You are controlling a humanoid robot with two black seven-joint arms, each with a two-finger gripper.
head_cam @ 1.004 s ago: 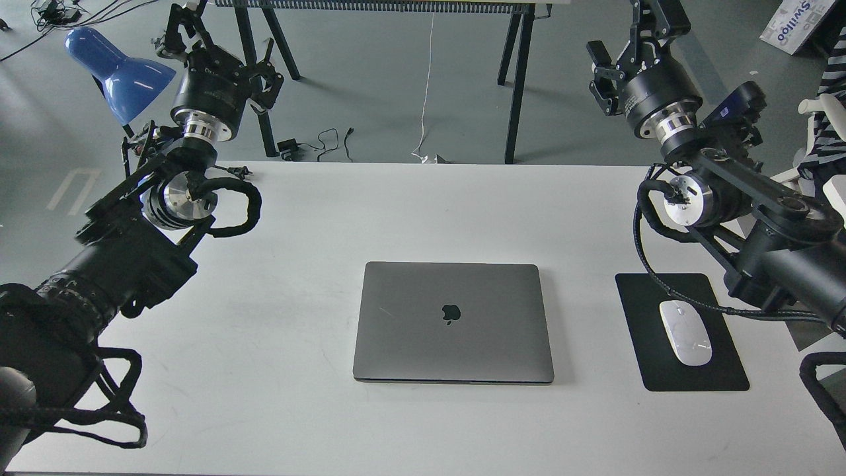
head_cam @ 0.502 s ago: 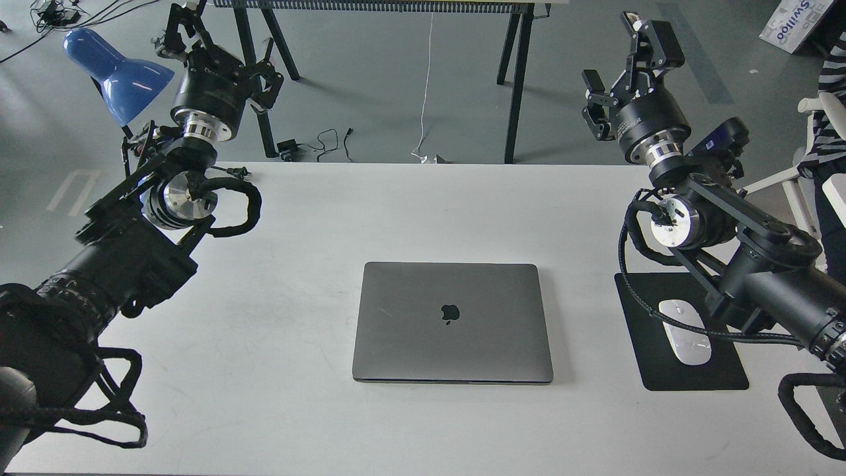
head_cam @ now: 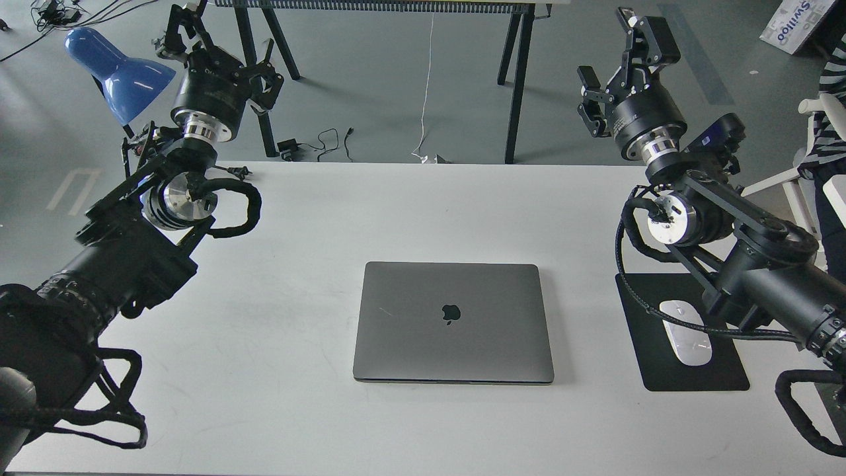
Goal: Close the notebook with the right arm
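Note:
The space-grey notebook point(head_cam: 453, 322) lies shut and flat at the middle of the white table point(head_cam: 423, 218), lid down with the dark apple logo facing up. My right gripper point(head_cam: 621, 56) is open and empty, raised beyond the table's far right edge, well away from the notebook. The right arm point(head_cam: 727, 251) runs back over the mouse pad. My left gripper point(head_cam: 221, 43) is raised at the far left by the blue lamp, its fingers spread and empty.
A black mouse pad point(head_cam: 681, 330) with a white mouse point(head_cam: 687, 334) lies right of the notebook, partly under my right arm. A blue lamp point(head_cam: 119, 69) stands at the far left. Black table legs point(head_cam: 519, 79) and cables are on the floor behind.
My right arm has moved only slightly, bringing its gripper fully into view. The notebook and left arm have not moved.

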